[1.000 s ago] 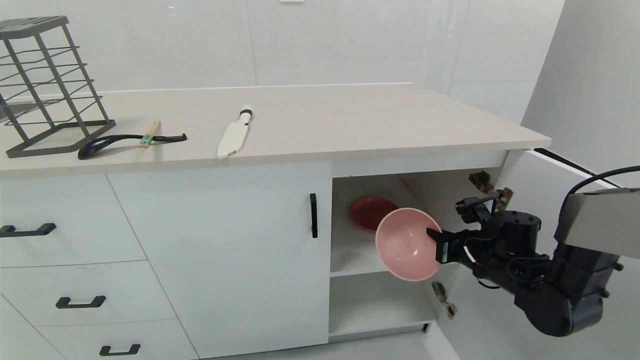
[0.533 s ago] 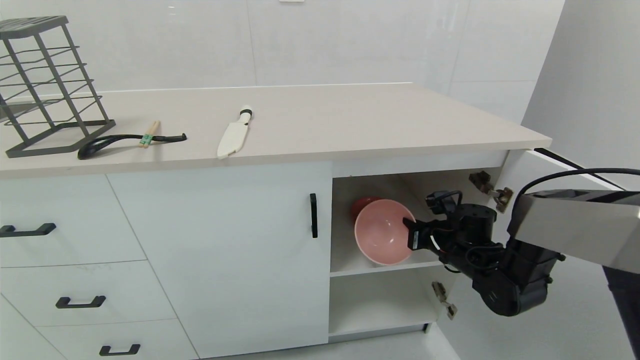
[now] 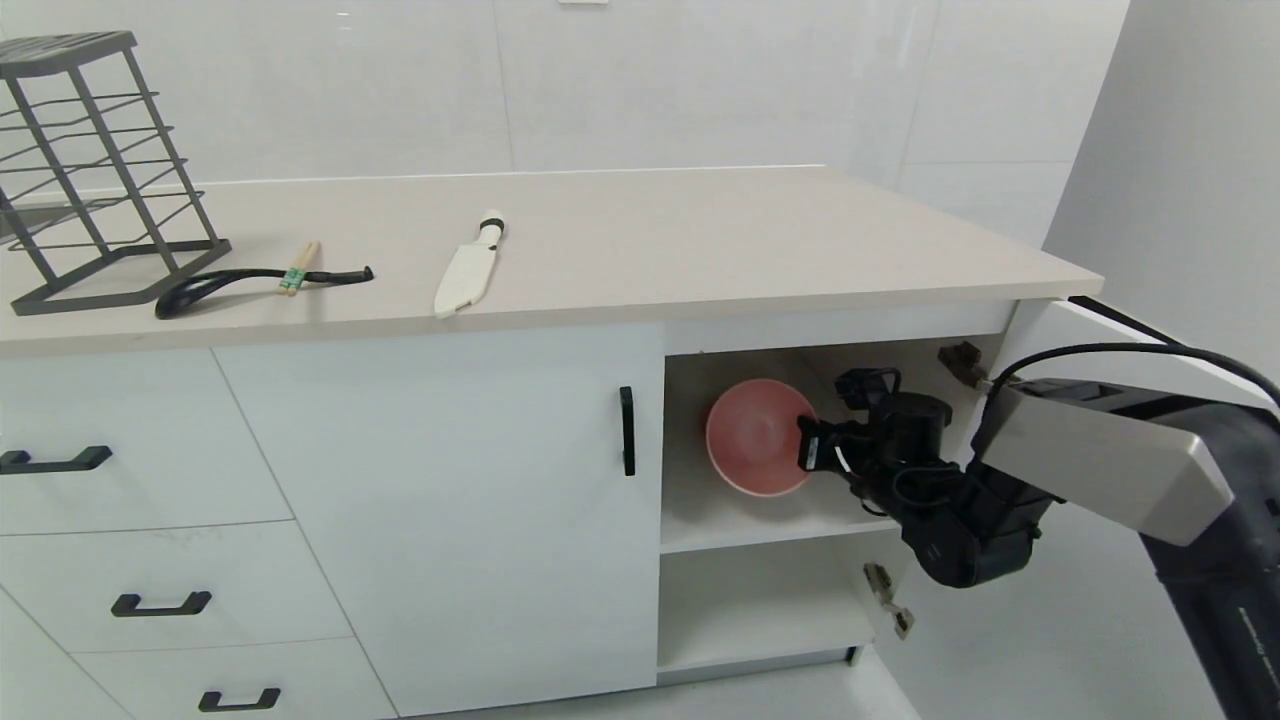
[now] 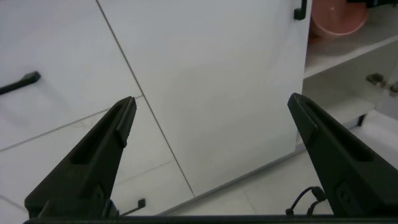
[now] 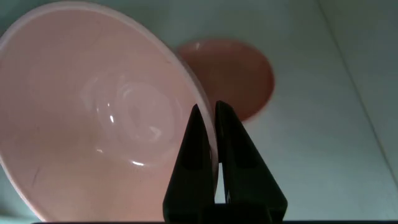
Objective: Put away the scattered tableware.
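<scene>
Beige countertop (image 3: 650, 230) against white tiled wall, white cabinets (image 3: 440, 500) below, one door open at lower right. Upper left: one wire rack (image 3: 95, 170), one black ladle (image 3: 200, 288) crossed by wooden chopsticks (image 3: 298, 268), then one white knife (image 3: 468, 268). Centre right, above the upper shelf (image 3: 720, 520): right gripper (image 3: 805, 447) pinching the rim of one tilted pink bowl (image 3: 755, 435), one red plate (image 5: 239, 74) behind. Left gripper (image 4: 211, 99) spread wide before a closed door
</scene>
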Tool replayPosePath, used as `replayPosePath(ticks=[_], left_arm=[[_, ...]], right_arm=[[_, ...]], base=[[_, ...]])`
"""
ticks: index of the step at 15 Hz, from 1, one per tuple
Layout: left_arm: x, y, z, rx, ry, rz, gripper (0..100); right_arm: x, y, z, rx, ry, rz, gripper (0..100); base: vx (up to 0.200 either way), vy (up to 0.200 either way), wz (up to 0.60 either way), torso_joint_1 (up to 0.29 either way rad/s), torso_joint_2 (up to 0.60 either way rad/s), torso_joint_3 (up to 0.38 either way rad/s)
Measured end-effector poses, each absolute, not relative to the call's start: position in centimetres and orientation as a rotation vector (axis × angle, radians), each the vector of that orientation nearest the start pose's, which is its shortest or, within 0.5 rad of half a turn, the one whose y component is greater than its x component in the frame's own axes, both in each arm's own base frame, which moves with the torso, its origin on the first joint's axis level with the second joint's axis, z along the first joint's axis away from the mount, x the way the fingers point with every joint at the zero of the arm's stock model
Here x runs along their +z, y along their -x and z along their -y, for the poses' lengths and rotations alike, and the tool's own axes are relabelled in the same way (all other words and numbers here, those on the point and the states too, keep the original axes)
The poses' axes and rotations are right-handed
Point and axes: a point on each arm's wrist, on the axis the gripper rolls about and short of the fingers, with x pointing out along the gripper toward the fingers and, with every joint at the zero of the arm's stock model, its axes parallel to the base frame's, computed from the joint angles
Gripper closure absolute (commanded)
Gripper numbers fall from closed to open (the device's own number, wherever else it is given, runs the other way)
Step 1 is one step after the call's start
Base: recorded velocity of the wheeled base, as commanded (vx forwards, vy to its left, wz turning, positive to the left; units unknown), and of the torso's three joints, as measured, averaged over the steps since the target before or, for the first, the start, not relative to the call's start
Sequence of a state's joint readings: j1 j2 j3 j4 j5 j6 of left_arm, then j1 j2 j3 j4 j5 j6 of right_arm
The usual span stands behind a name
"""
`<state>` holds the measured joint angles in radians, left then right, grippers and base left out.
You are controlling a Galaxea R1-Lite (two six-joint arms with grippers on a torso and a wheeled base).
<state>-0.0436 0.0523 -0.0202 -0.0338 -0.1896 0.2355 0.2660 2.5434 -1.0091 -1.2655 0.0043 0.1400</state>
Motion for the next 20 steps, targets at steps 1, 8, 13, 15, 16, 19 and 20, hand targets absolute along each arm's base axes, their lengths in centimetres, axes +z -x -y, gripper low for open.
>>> replayPosePath(ticks=[1,8,13,15,16,19,20], left_arm=[[8.5,1.9,0.3,-0.237,-0.236,0.032,0],[8.2,2.3,0.4,-0.189,-0.242,0.073,0],[8.2,2.4,0.4,-0.187,-0.243,0.08,0],[8.2,2.4,0.4,-0.187,-0.243,0.08,0],[8.2,2.4,0.4,-0.187,-0.243,0.081,0],[8.2,2.4,0.4,-0.187,-0.243,0.082,0],[8.2,2.4,0.4,-0.187,-0.242,0.082,0]], right_arm=[[-3.1,-42.3,-11.3,0.235,-0.109,-0.27,100],[-4.8,-47.6,-8.7,0.129,-0.152,-0.259,100],[-5.5,-50.2,-8.2,0.12,-0.163,-0.244,100],[-6.2,-50.9,-8.5,0.123,-0.173,-0.256,100],[-6.5,-51.0,-8.6,0.124,-0.176,-0.266,100],[-7.2,-51.0,-9.0,0.151,-0.181,-0.294,100],[-7.4,-51.0,-9.0,0.151,-0.181,-0.307,100]], base=[[0.0,0.0,0.0,0.0,0.0,0.0],[0.0,0.0,0.0,0.0,0.0,0.0],[0.0,0.0,0.0,0.0,0.0,0.0],[0.0,0.0,0.0,0.0,0.0,0.0],[0.0,0.0,0.0,0.0,0.0,0.0],[0.0,0.0,0.0,0.0,0.0,0.0],[0.0,0.0,0.0,0.0,0.0,0.0]])
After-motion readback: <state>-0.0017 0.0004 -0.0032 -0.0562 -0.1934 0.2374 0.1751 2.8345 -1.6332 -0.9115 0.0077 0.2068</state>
